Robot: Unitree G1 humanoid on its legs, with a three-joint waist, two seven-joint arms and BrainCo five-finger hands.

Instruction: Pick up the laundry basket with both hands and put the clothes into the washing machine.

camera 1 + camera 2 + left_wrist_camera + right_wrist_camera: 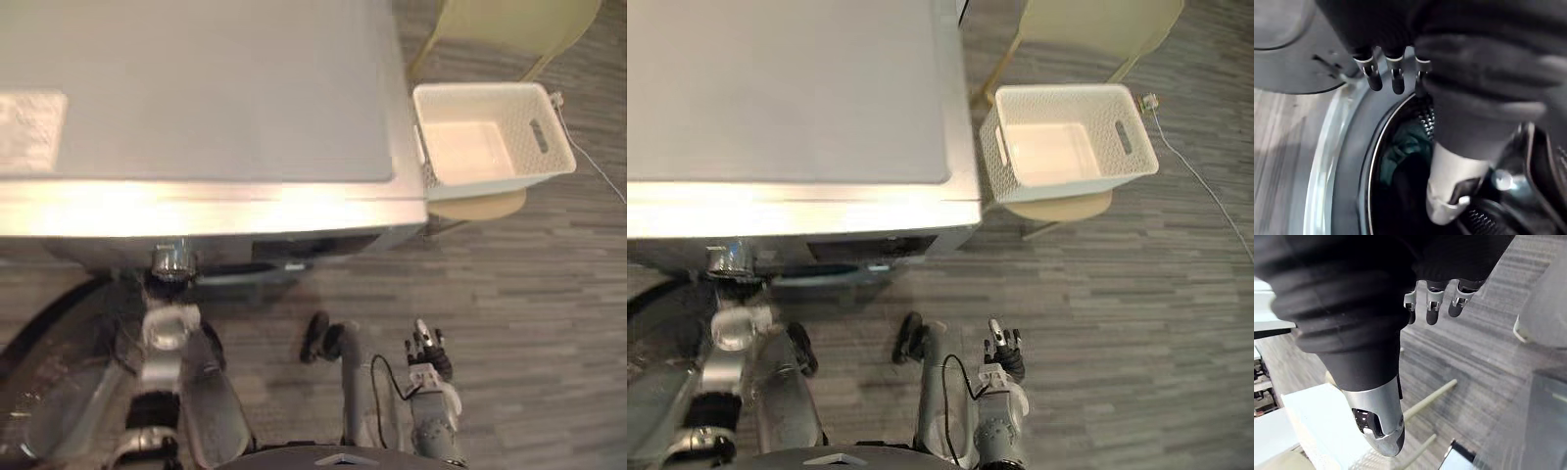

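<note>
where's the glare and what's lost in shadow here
Left eye view: glare washes out the front edge of the washing machine; the basket is evenly lit. Left wrist view: the drum is in deep shadow, teal clothes barely showing.

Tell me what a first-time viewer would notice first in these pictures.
The white laundry basket stands empty on a pale chair, just right of the big grey washing machine. In the left wrist view, dark teal clothes lie inside the drum, with the left robot hand open at its mouth. The right robot hand hangs open, low over the striped floor.
</note>
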